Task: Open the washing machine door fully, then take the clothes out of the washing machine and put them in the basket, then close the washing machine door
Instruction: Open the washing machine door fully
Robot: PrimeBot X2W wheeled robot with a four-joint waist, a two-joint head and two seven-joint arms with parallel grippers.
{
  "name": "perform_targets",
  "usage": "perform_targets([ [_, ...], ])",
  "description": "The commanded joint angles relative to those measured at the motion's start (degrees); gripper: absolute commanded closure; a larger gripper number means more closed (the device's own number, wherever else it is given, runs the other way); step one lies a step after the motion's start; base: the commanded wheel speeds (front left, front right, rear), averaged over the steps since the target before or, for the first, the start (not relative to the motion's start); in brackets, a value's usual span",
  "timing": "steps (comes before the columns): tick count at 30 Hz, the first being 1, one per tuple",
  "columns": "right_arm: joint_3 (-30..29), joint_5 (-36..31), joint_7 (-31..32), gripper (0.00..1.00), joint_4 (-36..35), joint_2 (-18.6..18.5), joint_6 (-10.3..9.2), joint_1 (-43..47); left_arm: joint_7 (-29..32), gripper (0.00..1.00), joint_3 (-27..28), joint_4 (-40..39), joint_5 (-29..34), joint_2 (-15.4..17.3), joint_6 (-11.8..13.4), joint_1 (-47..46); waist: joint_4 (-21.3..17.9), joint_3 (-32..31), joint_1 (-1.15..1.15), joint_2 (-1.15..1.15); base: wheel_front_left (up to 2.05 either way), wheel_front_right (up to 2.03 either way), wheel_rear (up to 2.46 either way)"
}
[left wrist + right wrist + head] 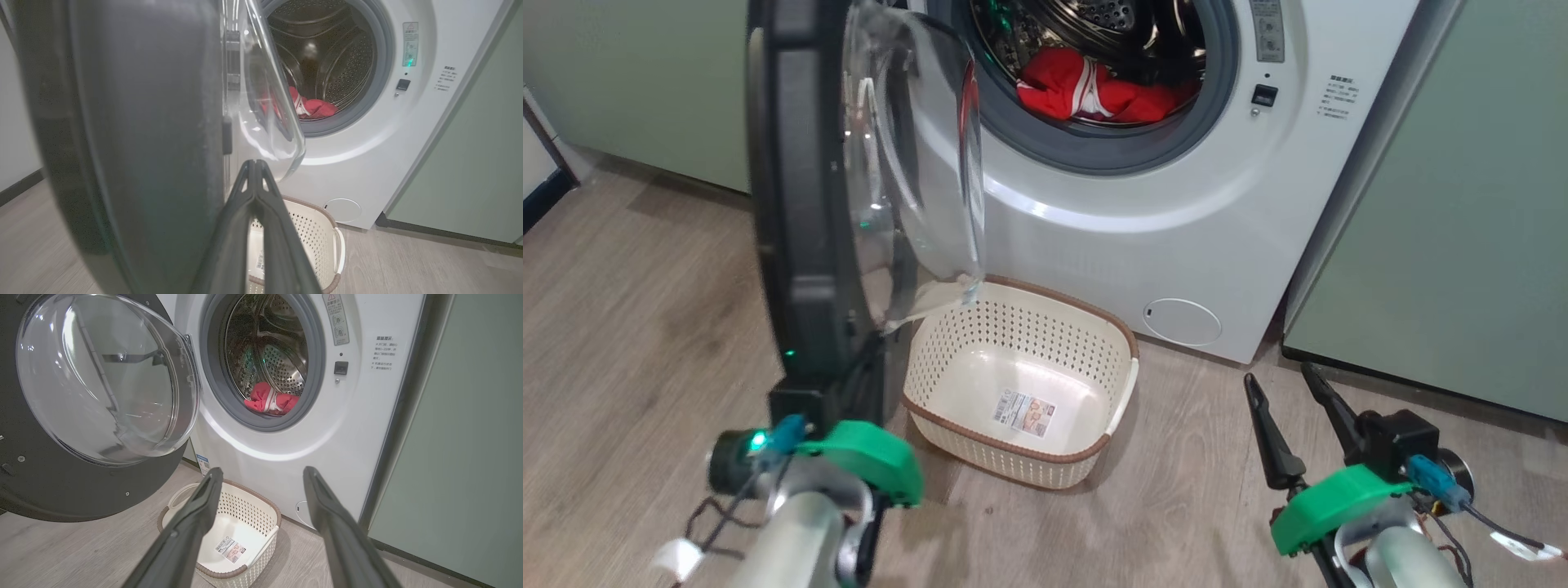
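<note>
Wood floor (645,310) underfoot. My left gripper (255,165): fingers pressed together, gripping nothing, tips beside inner edge of washing machine door (800,204), which stands open; contact likely, can't confirm. Basket (1123,327) on floor under door glass. Clothes (1062,86) inside washing machine (1176,245) drum, well apart from fingers. My right gripper (1279,376): spread wide, empty, near green cabinet (1462,245).

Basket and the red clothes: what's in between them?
The white front of the washing machine and its grey drum ring, in the head view.
</note>
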Motion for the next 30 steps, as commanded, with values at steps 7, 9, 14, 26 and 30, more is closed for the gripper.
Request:
perform_targets([
  [7,1.1,0.5,-0.6,0.0,-1.4,-0.2,-0.04,-0.2,-2.2,1.0,7.4,-0.1,-2.2,5.1,1.9,-2.5,1.8,0.0,0.0,0.0,0.0,0.0,0.0],
  [9,1.2,0.5,-0.6,0.0,-1.3,-0.2,-0.04,-0.1,-2.4,1.0,8.5,0.6,-2.8,5.9,1.9,-2.9,2.4,0.2,0.0,0.0,0.0,0.0,0.0],
  [14,1.3,0.5,-0.6,0.0,-1.2,-0.2,-0.04,-0.2,-3.1,1.0,11.1,3.0,-4.1,7.7,1.6,-5.1,3.2,0.5,0.0,0.0,0.0,0.0,0.0],
  [26,2.5,0.6,-0.6,0.0,-1.1,-0.7,-0.04,-1.5,-3.8,1.0,19.7,13.2,-7.4,11.1,-0.7,-13.0,2.4,3.1,0.0,0.0,0.0,0.0,0.0],
  [30,2.8,0.6,-0.6,0.0,-0.9,-1.1,-0.04,-2.3,-3.8,1.0,24.2,17.0,-9.3,11.8,-2.1,-15.7,2.0,4.2,0.0,0.0,0.0,0.0,0.0],
])
